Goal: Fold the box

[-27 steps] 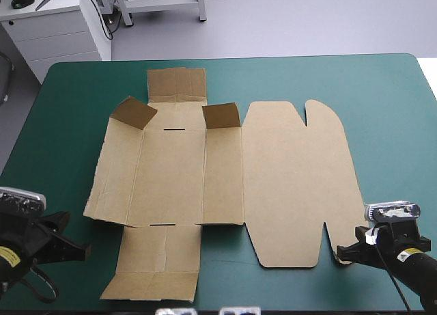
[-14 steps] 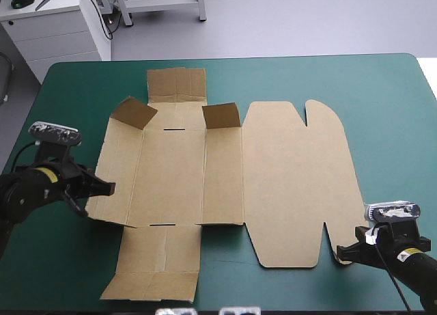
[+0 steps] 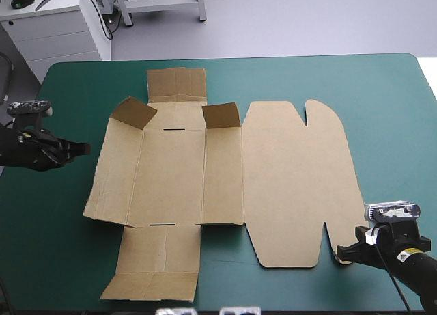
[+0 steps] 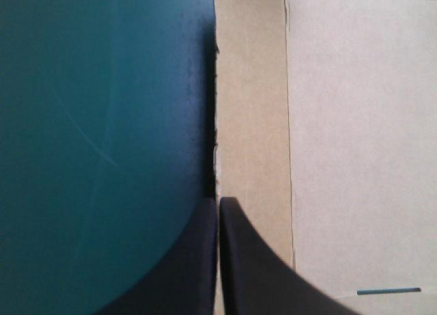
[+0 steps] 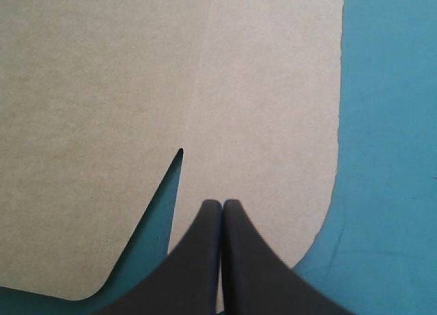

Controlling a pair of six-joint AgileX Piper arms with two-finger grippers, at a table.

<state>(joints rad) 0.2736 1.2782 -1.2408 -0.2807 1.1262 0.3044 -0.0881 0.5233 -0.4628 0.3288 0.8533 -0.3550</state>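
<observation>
The brown box [image 3: 225, 178] lies as a flat cut sheet across the middle of the table. Two small flaps [image 3: 133, 112] [image 3: 221, 115] stand raised near its far side. My left gripper [image 3: 87, 149] is shut and hovers just off the sheet's left edge. In the left wrist view its tip [image 4: 218, 202] lines up with that edge of the box [image 4: 341, 124]. My right gripper [image 3: 339, 252] is shut at the sheet's near right corner. In the right wrist view its tip [image 5: 222, 202] sits over the rounded tab of the box [image 5: 102, 89], beside a notch.
The teal-green cover [image 3: 389, 110] surrounds the sheet, with the widest strip to its right. The table's left edge runs close behind my left arm, and the near edge lies just under my right arm.
My left arm moved from the near left corner to the sheet's left edge, then drew back left and farther away. The right arm and the box stayed still.
</observation>
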